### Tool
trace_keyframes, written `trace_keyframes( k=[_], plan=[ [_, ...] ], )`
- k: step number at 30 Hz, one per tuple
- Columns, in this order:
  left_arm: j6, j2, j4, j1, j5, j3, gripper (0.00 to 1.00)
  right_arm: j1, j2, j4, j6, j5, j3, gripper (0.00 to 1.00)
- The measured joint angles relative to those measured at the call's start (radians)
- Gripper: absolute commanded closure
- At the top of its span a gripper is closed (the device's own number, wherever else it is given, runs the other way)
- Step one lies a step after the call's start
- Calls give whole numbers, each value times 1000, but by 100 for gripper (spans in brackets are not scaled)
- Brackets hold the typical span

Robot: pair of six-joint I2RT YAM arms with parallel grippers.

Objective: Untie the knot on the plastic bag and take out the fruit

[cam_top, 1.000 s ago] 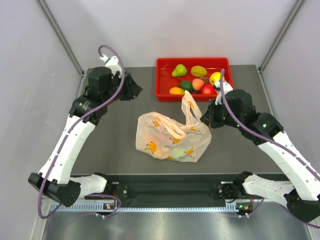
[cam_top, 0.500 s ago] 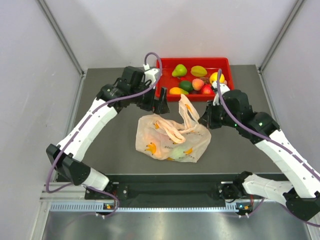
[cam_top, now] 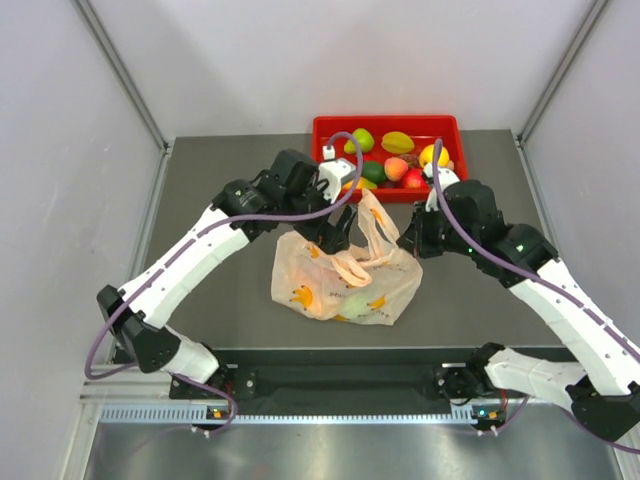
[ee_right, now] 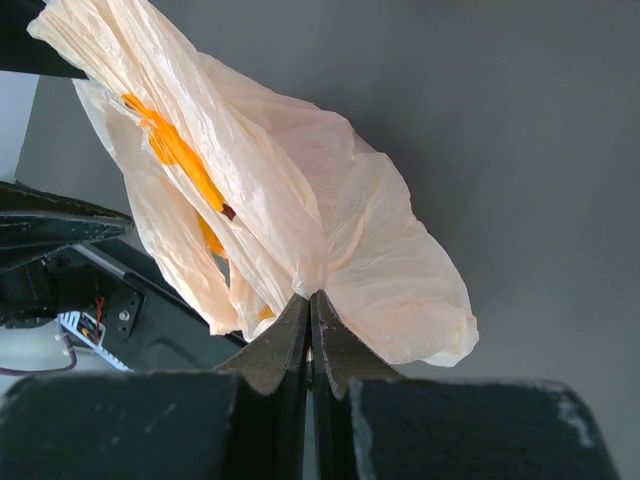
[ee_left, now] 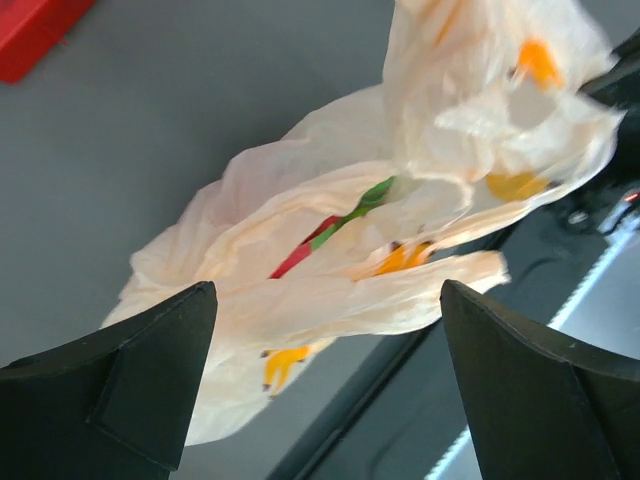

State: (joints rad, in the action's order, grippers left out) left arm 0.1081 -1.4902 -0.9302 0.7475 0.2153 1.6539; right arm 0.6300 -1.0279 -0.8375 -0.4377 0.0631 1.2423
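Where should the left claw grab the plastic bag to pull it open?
The loose handle strip lying across the top of the plastic bag, opposite the edge the right claw pinches upright. Probably come straight down with the open left claw: the strip lies between its jaws.

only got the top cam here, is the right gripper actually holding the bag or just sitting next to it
observer: holding. In the right wrist view the right gripper is shut on a fold of the plastic bag, pinched at the very fingertips.
operator: ok and the left one, gripping anything
observer: no. In the left wrist view the left gripper is wide open and facing the bag, with neither finger visibly on the plastic.
operator: any fruit showing inside
observer: yes. That same view shows a strip of red and green fruit through a gap in the bag's folds.
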Motion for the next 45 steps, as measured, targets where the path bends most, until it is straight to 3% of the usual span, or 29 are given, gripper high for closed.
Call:
trace_keyframes(
  k=[10, 26, 29, 30, 34, 40, 43, 44, 45],
  plan=[
    [-305, 108, 90, -8, 49, -187, 9, 0, -2, -1, 0, -3, -14, 100],
    [-354, 73, 143, -8, 287, -198, 14, 0, -17, 0, 0, -2, -19, 100],
    [-355, 69, 140, -6, 279, -209, 39, 0, -25, 0, -1, -1, -19, 100],
    [-356, 64, 139, -6, 265, -211, 59, 0, -27, 0, -1, -1, -19, 100],
    [-356, 45, 147, -5, 191, -231, 100, 0, -34, 2, -2, 2, -19, 100],
    [-350, 43, 152, -5, 104, -233, 100, 0, -42, 9, -4, 7, -19, 100],
    [-348, 49, 153, -5, 88, -233, 61, 0, -50, 10, -5, 10, -19, 100],
    [-345, 56, 154, -5, 85, -233, 39, 0, -51, 10, -5, 11, -19, 100],
    [-343, 63, 157, -5, 86, -232, 34, 0, -51, 11, -5, 11, -19, 100]
  ],
)
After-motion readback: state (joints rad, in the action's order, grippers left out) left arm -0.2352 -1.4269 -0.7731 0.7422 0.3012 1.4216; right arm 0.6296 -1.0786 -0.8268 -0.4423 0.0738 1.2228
